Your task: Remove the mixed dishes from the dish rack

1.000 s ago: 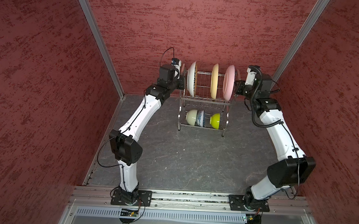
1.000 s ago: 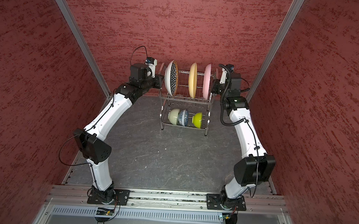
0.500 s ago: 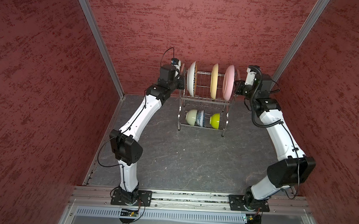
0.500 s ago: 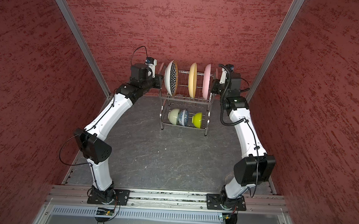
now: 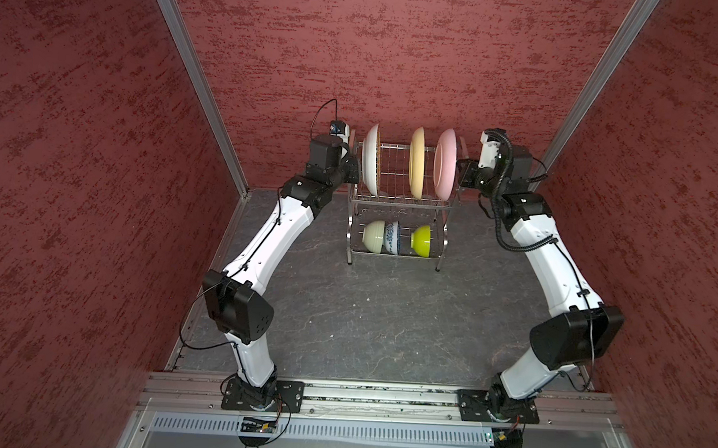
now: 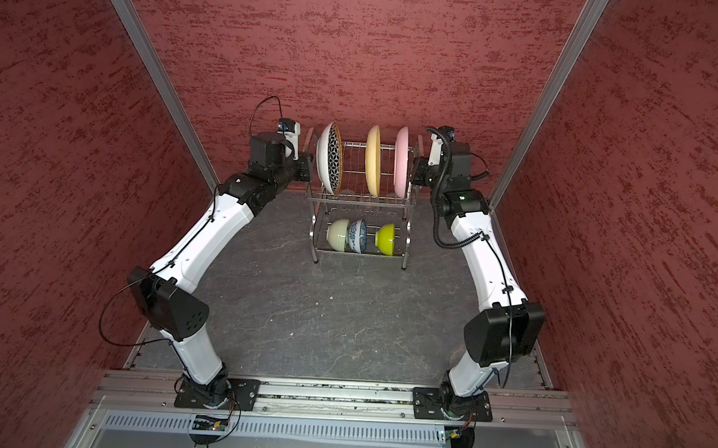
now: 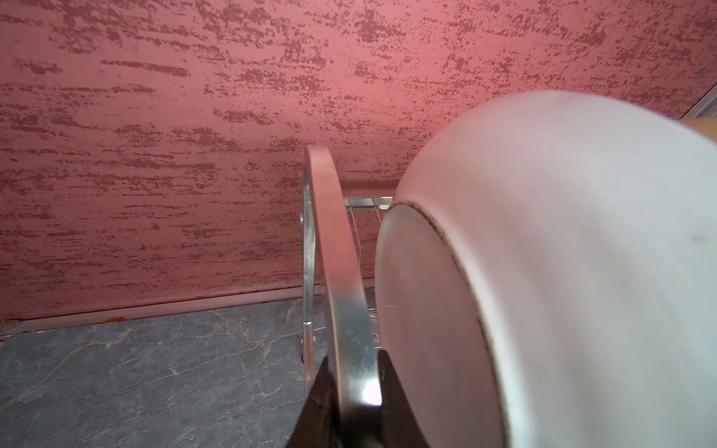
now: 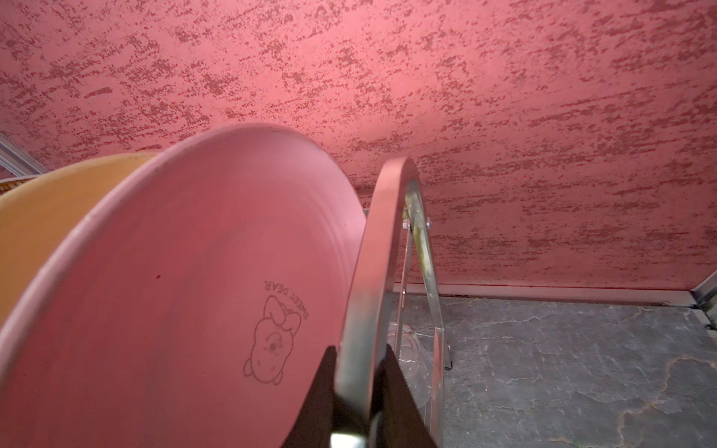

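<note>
Firmly, left end effector [image 7: 355, 384], right end effector [image 8: 357, 368], clamping rack [image 5: 400, 199] edges

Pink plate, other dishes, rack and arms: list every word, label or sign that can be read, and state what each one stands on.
"SWEET DEAR." on the pink plate, upside down in the right wrist view, beside a line drawing of a cartoon animal with a bow.
Faint marks on the base of the white-backed plate, in the left wrist view: too blurred to read.
Nothing else is legible; neither top view shows readable text.
</note>
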`<state>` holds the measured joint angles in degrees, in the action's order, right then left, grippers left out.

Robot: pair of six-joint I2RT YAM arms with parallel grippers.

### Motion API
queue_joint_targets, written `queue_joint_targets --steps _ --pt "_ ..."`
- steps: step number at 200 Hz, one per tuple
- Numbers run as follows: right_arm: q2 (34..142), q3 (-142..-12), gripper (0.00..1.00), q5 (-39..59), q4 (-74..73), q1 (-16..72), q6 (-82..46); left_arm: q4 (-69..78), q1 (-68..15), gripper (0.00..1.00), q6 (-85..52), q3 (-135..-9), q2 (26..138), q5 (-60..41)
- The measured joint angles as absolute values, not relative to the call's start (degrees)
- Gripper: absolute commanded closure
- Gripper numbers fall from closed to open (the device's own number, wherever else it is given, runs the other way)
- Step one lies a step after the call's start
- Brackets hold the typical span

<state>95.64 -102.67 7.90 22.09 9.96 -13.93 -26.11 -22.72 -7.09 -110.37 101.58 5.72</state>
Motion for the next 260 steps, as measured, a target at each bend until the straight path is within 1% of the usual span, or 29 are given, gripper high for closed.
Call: queue_joint_targets --steps 65,121,131,136,143,151,156,164,180,189,196,211,224,242,260 --pt "98.28 -105.67 1.00 8.21 22.26 12.53 -13.63 -24.14 -20.88 1.00 -8.03 -103.46 96.18 6.35" --pt "98.91 -106.21 1.00 7.31 22.09 14.48 -14.13 -25.28 -18.85 1.00 -8.10 -102.94 95.33 5.26" --pt "98.80 -105.95 1.00 7.09 21.85 14.46 -14.13 -25.26 -18.85 0.98 -8.10 -102.91 95.33 4.99" --pt "98.70 -105.71 0.97 7.03 21.67 14.46 -14.13 -25.23 -18.85 0.98 -8.10 -102.89 95.33 4.95" --pt "98.45 -105.23 0.89 6.85 21.23 14.48 -14.13 -25.21 -18.79 0.95 -8.10 -102.87 95.31 4.84" --pt "98.17 -104.66 0.80 6.63 20.64 14.48 -14.13 -25.17 -18.79 0.89 -8.12 -102.87 95.33 4.67" --pt "97.93 -104.25 0.77 6.42 20.27 14.50 -14.46 -25.17 -18.79 0.87 -8.12 -102.87 95.31 4.56" --pt "97.51 -103.44 0.74 6.35 20.08 14.52 -15.75 -25.19 -18.81 0.88 -8.14 -102.85 95.24 4.49" --pt "96.44 -100.60 0.73 6.02 21.10 15.00 -17.34 -25.02 -18.81 0.88 -8.21 -102.26 94.78 4.38" --pt "96.03 -99.37 0.73 5.76 21.06 15.18 -17.56 -24.82 -18.79 0.86 -8.32 -101.69 94.24 4.38" --pt "95.68 -98.89 0.71 5.54 20.84 15.29 -17.67 -24.60 -18.81 0.80 -8.38 -101.16 93.78 4.43" --pt "94.32 -97.51 0.61 5.56 21.43 15.35 -18.61 -24.86 -18.92 0.67 -8.97 -100.01 92.55 4.29" --pt "92.99 -96.40 0.57 5.56 22.35 15.51 -18.92 -25.54 -18.98 0.60 -9.72 -99.20 90.96 4.34" --pt "91.42 -95.20 0.55 5.56 22.70 15.66 -19.16 -25.87 -19.18 0.58 -10.72 -99.13 88.62 4.56" --pt "89.36 -93.21 0.54 5.54 22.55 15.68 -19.29 -25.93 -19.44 0.56 -11.11 -99.13 86.21 5.02"
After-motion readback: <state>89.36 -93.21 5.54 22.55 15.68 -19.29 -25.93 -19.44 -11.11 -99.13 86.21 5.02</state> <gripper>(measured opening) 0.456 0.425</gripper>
